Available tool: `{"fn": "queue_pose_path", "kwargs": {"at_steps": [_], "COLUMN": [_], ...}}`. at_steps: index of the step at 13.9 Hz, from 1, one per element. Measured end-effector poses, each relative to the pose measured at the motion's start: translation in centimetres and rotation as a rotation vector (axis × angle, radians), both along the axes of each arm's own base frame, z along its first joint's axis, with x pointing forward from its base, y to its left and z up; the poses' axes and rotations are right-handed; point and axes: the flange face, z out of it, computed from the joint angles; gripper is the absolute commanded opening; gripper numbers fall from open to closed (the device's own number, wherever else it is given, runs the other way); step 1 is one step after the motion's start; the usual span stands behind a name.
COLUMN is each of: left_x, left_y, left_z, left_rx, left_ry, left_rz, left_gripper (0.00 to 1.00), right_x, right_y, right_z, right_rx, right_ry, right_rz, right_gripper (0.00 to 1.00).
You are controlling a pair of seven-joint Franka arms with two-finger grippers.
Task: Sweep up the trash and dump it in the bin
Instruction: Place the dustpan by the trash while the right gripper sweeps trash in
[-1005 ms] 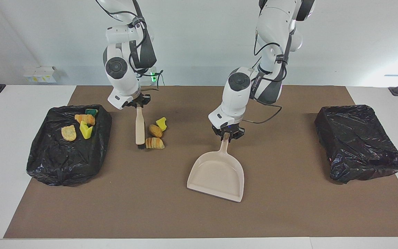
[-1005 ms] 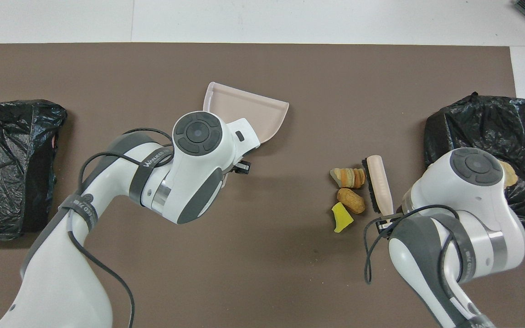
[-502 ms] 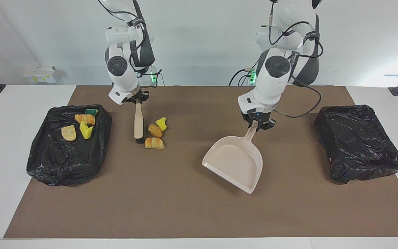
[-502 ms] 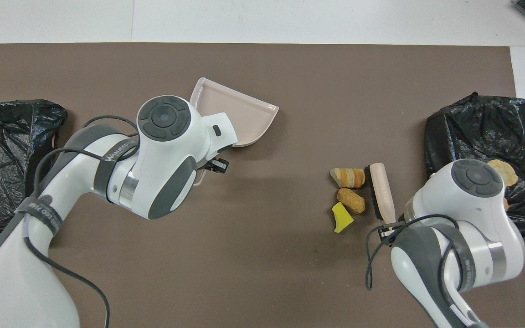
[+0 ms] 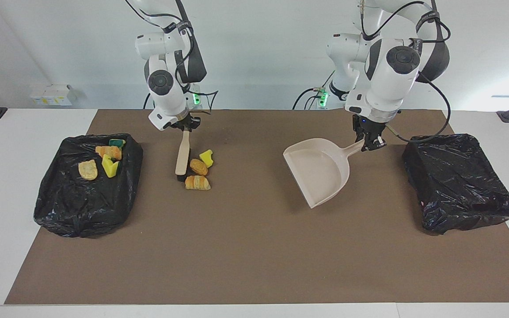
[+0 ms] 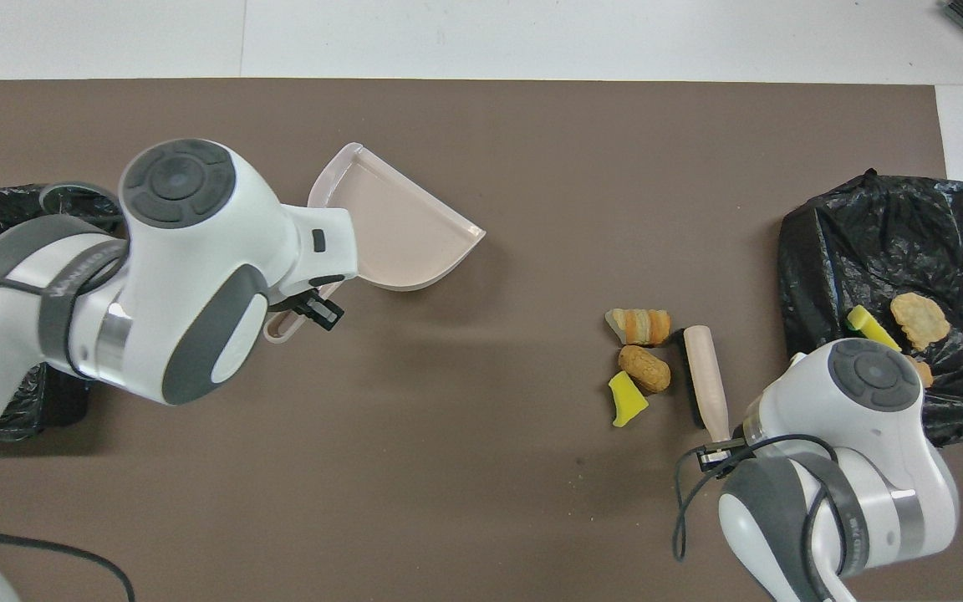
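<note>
Beige dustpan hangs tilted over the brown mat, its handle pinched in the left claw. Right claw is clamped on the brush, bristles down beside three scraps on the mat. Four more scraps sit in the black bin just beside the brush.

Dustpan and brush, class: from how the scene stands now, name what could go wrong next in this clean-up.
1. The dustpan, held by its handle in the left end effector, is far from the three scraps on the mat; a stroke now would likely scatter them.
2. The brush in the right end effector stands between the scraps and the nearby bin; sweeping pushes them away from it.
</note>
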Motion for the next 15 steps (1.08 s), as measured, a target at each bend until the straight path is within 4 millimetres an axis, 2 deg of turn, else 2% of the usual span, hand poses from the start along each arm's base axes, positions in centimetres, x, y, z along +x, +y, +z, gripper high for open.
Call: {"fn": "queue_pose_path", "kwargs": {"at_steps": [3, 7, 11, 13, 15], "left_x": [-1.0, -3.4, -4.8, -5.0, -5.1], "left_y": [-0.5, -4.8, -7.2, -7.6, -7.7], "left_z": [-2.0, -5.4, -6.7, -7.2, -7.7], "left_rx": [0.029, 0.054, 0.051, 0.048, 0.048], "left_ry": [0.006, -0.005, -0.027, -0.035, -0.04], "left_rz": [-0.063, -0.161, -0.149, -0.142, -0.103], "left_gripper": [0.0, 0.0, 0.0, 0.0, 0.0], "right_x": [0.1, 0.6, 2.0, 2.5, 2.5], "right_y": [2.4, 6.0, 9.1, 10.8, 13.3], "right_z": [-0.5, -0.7, -0.6, -0.6, -0.8], "right_rx": [0.022, 0.024, 0.038, 0.051, 0.085], "right_ry": [-0.021, -0.03, -0.034, -0.036, -0.043], "right_rz": [-0.089, -0.146, -0.116, -0.095, -0.079], "right_gripper": [0.0, 0.0, 0.0, 0.0, 0.0]}}
